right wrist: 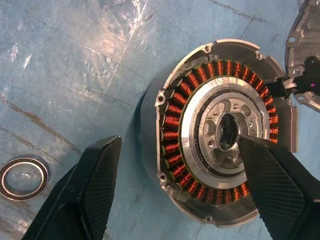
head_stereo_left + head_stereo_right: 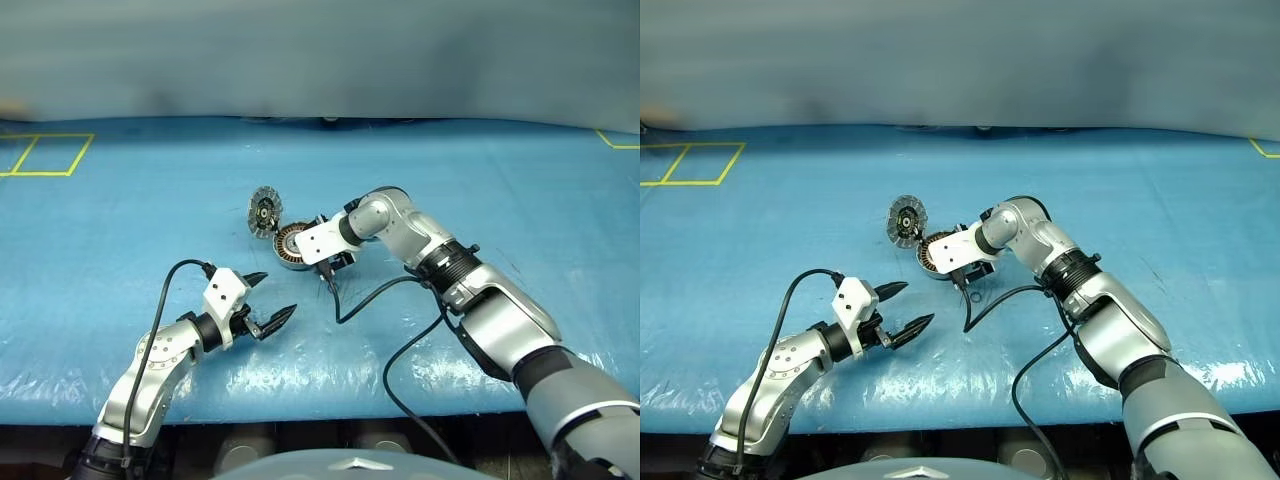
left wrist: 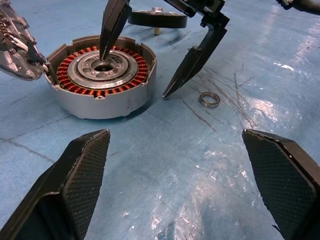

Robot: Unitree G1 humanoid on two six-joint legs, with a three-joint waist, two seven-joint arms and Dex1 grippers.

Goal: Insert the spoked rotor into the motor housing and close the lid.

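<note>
The motor housing (image 2: 290,246), a short silver puck with copper windings, lies on the blue table. Its lid (image 2: 265,212) stands hinged open at the far left side, ribbed face toward me. My right gripper (image 1: 180,141) is open over the housing: one fingertip (image 3: 103,52) rests at the silver hub, the other touches the table just outside the wall. The spoked rotor (image 3: 157,19), black-rimmed, lies flat on the table just to the right of the housing. Nearer me and to the left, my left gripper (image 2: 277,294) stands wide open and holds nothing, pointing at the housing.
A tiny thin ring (image 3: 209,99) lies on the table beside the housing, close to the right gripper's outer finger. Black cables (image 2: 365,300) trail from both wrists across the blue plastic sheet. Yellow tape squares (image 2: 40,155) mark the far left.
</note>
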